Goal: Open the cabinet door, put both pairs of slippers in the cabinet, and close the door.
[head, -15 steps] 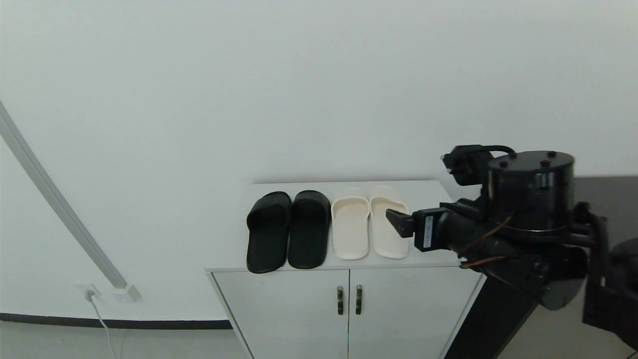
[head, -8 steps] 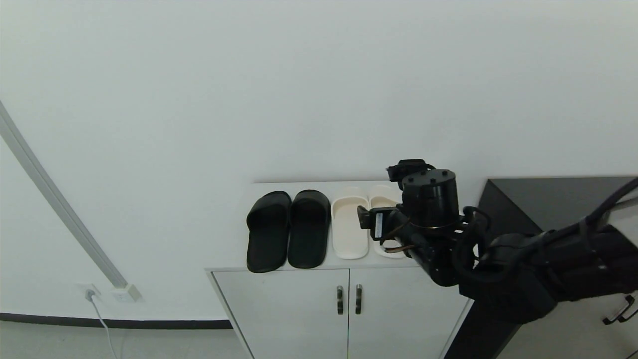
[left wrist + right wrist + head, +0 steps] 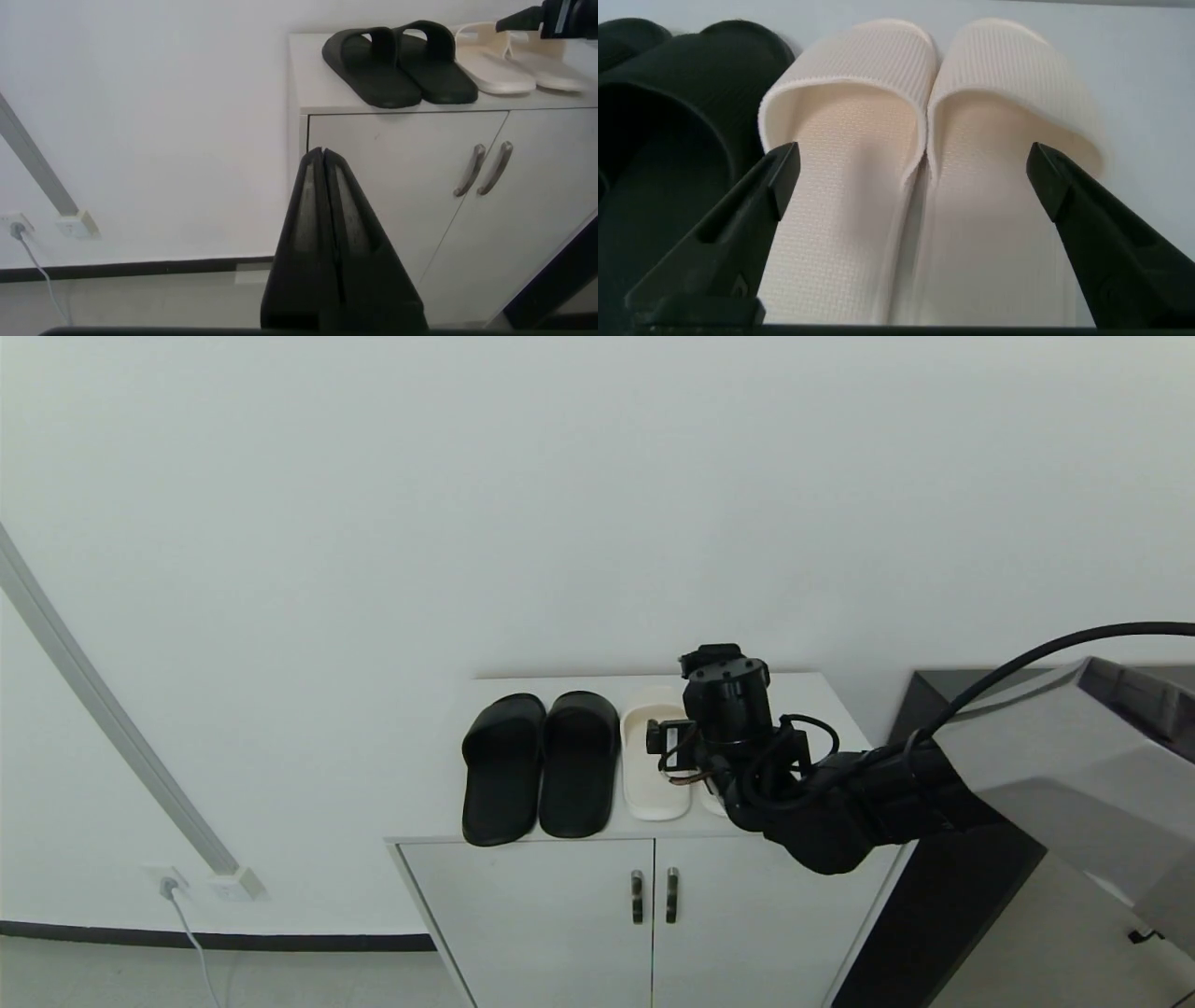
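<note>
Your cabinet (image 3: pixel 523 915) stands with both doors shut, exactly as a second ago. What has changed is the right arm. It has swung in from the cabinet's right side and now reaches over the right half of the cabinet's top.

The black slippers (image 3: pixel 540 767) lie on the left half of the cabinet's top and have not moved. The cream slippers (image 3: pixel 649 775) lie just beside them toward the cabinet's right.

The right hand (image 3: pixel 913 159) hovers above the cream pair, spread wide with one finger outside each slipper, and grips nothing yet. The left hand (image 3: pixel 322 154) is pressed closed and empty, held back well away from the cabinet. The door handles (image 3: pixel 653 896) at the cabinet's middle are untouched.

As I read it, you are lining up a grasp on the cream pair before any door is open. The slippers will have nowhere to go until a handle gets pulled.
</note>
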You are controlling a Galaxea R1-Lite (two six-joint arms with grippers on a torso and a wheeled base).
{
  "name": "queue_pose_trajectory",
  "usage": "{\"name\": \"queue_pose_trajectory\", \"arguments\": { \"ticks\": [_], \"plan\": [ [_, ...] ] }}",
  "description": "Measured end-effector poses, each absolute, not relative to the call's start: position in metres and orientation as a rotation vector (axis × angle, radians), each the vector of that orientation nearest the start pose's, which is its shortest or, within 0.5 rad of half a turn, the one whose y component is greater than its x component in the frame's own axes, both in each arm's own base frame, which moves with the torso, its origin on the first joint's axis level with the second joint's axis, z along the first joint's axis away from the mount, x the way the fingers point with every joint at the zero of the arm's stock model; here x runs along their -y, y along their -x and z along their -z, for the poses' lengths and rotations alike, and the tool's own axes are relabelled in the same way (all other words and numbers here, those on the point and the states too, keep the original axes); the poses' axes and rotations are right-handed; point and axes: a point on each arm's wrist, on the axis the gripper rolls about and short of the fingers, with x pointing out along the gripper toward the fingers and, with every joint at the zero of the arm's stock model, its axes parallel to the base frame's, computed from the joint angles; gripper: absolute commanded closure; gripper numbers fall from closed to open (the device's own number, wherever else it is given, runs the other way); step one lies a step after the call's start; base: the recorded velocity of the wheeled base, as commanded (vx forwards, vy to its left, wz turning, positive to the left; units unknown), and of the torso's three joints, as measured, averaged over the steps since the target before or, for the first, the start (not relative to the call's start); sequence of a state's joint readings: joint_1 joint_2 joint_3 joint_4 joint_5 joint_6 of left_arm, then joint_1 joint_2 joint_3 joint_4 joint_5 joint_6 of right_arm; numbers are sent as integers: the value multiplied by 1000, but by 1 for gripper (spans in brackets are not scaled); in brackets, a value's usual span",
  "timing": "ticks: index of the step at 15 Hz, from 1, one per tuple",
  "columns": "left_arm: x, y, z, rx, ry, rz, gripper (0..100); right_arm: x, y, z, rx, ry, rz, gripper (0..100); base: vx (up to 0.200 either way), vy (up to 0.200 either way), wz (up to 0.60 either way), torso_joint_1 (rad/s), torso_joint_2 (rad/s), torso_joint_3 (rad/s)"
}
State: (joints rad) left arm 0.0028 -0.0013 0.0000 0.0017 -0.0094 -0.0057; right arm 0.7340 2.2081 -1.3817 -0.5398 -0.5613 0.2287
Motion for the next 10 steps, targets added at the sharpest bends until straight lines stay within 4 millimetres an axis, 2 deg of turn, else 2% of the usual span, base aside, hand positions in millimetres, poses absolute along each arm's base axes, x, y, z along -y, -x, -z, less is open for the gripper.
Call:
{"name": "queue_pose_trajectory", "arguments": {
  "ticks": [3, 10],
  "plan": [
    [0, 23, -75, 0, 6, 7, 100, -292, -349, -124, -258, -47, -132, 0, 0, 0, 0, 0, 0, 0],
    [0, 23, -75, 0, 6, 7, 100, -292, -379, -118, -249, -58, -92, 0, 0, 0, 0, 0, 0, 0]
  ]
}}
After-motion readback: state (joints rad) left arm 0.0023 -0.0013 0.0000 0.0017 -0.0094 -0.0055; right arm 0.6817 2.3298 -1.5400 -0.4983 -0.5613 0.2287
